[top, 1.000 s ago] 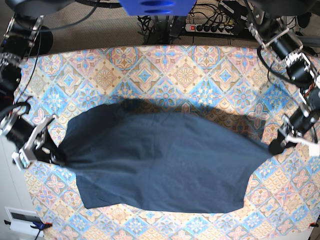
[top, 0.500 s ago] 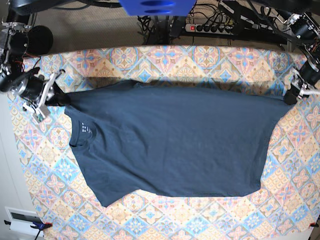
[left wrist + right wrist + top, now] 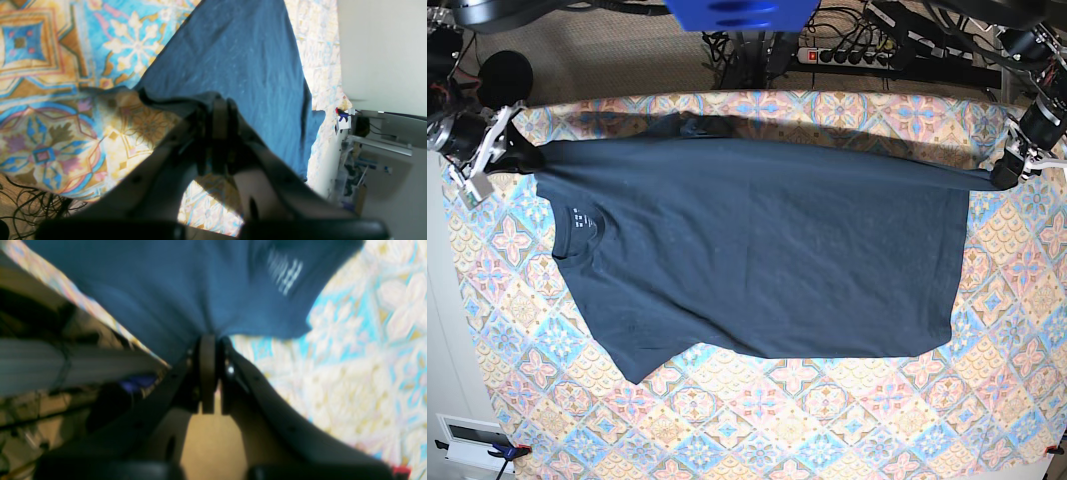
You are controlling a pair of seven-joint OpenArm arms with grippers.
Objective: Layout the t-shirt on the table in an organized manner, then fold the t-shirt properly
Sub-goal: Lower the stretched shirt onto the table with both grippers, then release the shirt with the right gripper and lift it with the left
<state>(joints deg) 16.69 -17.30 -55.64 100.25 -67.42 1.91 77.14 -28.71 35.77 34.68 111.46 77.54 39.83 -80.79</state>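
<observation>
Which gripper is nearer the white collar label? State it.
Right. The right gripper pinches the t-shirt just beside the collar label; the left gripper holds the opposite end, far across the table.

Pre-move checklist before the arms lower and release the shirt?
1. Left gripper shut on t-shirt corner: ok.
2. Right gripper shut on shirt near collar: ok.
3. Top edge taut between grippers: ok.
4. Shirt spread flat: not ok, lower left part lies slanted with the sleeve bunched.
5. Shirt fully over the table: ok in the base view.
6. Far sleeve under the top edge laid out: cannot tell.
</observation>
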